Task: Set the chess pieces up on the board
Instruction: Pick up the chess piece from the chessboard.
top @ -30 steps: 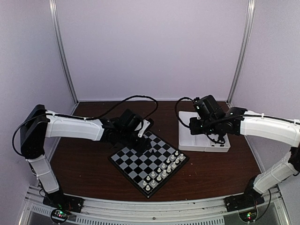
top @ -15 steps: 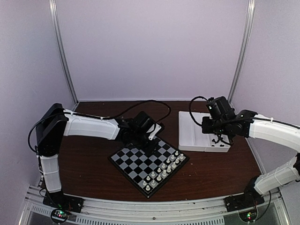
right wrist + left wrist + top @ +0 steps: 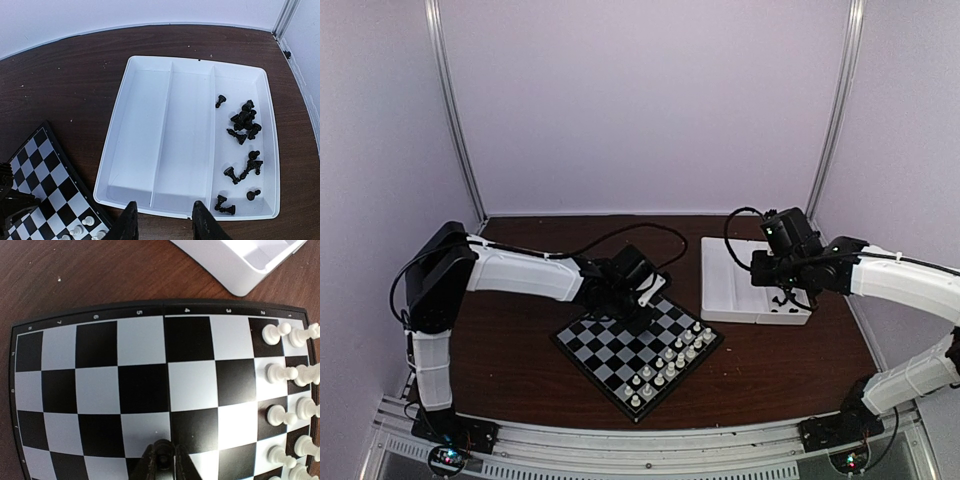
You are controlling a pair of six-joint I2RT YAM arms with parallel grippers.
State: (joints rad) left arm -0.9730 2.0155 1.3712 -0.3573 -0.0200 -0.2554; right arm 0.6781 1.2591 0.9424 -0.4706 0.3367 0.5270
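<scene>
The board (image 3: 638, 345) lies at the table's middle, with white chessmen (image 3: 672, 362) in two rows along its near-right side. My left gripper (image 3: 640, 302) hovers over the board's middle. In the left wrist view the left gripper (image 3: 164, 449) is shut on a small black chess piece (image 3: 163, 456) above the board's squares (image 3: 97, 390). Several black chess pieces (image 3: 243, 122) lie loose in the right compartment of the white tray (image 3: 140, 130). My right gripper (image 3: 164, 217) is open and empty above the tray's near edge; it also shows in the top view (image 3: 785, 297).
The white tray (image 3: 730, 290) sits to the right of the board; its left and middle compartments hold nothing. Its corner shows in the left wrist view (image 3: 235, 265). White chessmen (image 3: 280, 372) stand at the board's right side. Walls and metal posts enclose the table.
My left arm has reached further right over the board's middle. My right arm moved right over the tray a second ago and has since held still.
</scene>
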